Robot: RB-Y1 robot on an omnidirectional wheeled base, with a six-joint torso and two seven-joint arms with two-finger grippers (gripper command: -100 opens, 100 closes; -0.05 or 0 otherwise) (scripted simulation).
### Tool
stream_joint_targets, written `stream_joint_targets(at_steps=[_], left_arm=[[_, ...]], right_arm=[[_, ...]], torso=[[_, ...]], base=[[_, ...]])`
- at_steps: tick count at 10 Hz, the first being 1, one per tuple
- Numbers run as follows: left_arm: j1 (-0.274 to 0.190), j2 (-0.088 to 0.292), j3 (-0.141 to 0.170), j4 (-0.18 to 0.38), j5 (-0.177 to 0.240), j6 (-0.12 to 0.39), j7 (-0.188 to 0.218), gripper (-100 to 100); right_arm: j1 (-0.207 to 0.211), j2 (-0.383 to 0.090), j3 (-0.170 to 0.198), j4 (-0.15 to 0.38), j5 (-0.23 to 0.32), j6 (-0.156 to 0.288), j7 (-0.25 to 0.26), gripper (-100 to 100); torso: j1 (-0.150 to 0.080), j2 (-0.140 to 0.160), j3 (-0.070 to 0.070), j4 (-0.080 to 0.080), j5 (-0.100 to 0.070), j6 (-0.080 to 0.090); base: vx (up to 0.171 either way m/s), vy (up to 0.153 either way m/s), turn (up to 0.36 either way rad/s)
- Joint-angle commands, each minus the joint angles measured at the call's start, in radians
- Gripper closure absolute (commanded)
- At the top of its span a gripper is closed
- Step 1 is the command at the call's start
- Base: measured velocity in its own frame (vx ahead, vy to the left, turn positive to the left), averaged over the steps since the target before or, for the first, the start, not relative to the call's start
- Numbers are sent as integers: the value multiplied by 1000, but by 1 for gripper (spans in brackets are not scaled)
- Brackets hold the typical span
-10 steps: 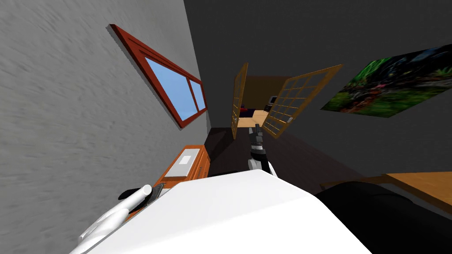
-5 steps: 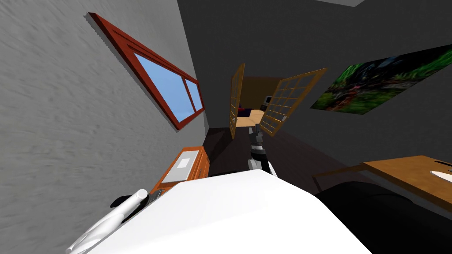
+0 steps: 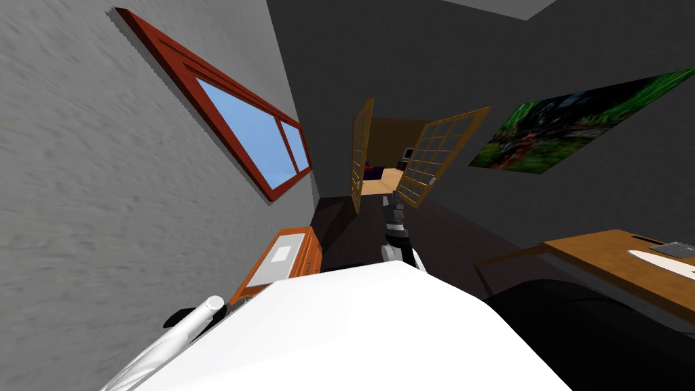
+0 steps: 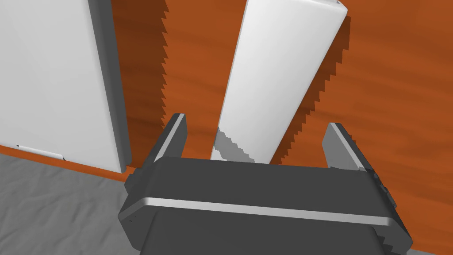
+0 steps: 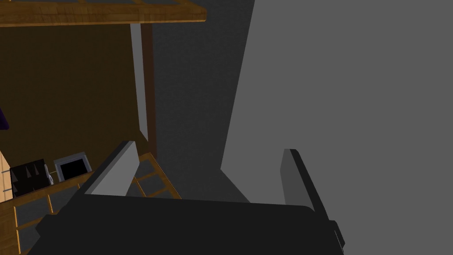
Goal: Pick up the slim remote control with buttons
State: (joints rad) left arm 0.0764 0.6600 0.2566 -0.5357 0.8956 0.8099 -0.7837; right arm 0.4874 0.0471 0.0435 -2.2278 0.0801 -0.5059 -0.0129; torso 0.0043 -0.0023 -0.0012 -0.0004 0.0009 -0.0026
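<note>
A slim, plain white bar, the remote control (image 4: 283, 66), lies flat on an orange wooden cabinet top (image 4: 389, 88). No buttons show on its face. My left gripper (image 4: 256, 126) hangs just over its near end, open, one finger on each side and neither touching it. The gripper's dark body hides the remote's near tip. In the head view my left forearm (image 3: 180, 329) reaches down at the lower left, toward the orange cabinet (image 3: 309, 254). My right gripper (image 3: 392, 201) is held out forward in the air, open (image 5: 208, 172) and holding nothing.
A broad white slab with a grey edge (image 4: 53, 79) lies on the cabinet beside the remote, close to one left finger. The cabinet stands against the grey wall under a red-framed window (image 3: 251, 136). Lattice doors (image 3: 434, 163) stand open ahead. A wooden table (image 3: 604, 261) is at the right.
The whole head view has swung: the window slid up and left, and more of the wooden table came in at the right. That is my own turning. My right arm looks unchanged; the left has shifted a little down and left in the view.
</note>
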Motion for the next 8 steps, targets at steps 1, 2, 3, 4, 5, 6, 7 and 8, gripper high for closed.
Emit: stream_joint_targets(at_steps=[1,2,3,4,5,6,7,8], left_arm=[[-13,2,5,36,13,3,-24,-100],[-16,1,8,52,22,15,-34,-100],[-17,1,10,62,28,23,-41,-100],[-10,0,7,43,22,19,-28,-100],[-11,-1,7,44,22,21,-29,0],[-19,-28,1,51,1,-6,-12,-100],[-23,-42,-2,55,-9,-19,-3,-100],[-27,-56,-6,58,-19,-33,6,-100]], right_arm=[[0,0,0,0,0,0,0,0],[0,0,0,0,0,0,0,0],[0,0,0,0,0,0,0,0],[0,0,0,0,0,0,0,0],[0,0,0,0,0,0,0,0],[0,0,0,0,0,0,0,0],[0,0,0,0,0,0,0,0],[0,0,0,0,0,0,0,0]], torso=[[0,0,0,0,0,0],[-1,0,0,0,0,0],[-1,0,0,0,0,0],[-1,0,0,0,0,0],[-2,0,0,0,0,0],[-3,0,0,0,-1,0],[-2,1,0,0,0,0],[1,2,1,0,0,0]], base=[[5,36,-37],[4,33,-51],[4,47,-62],[2,24,-14],[0,0,0],[-9,40,-11],[-30,81,-16],[-22,91,-9]])
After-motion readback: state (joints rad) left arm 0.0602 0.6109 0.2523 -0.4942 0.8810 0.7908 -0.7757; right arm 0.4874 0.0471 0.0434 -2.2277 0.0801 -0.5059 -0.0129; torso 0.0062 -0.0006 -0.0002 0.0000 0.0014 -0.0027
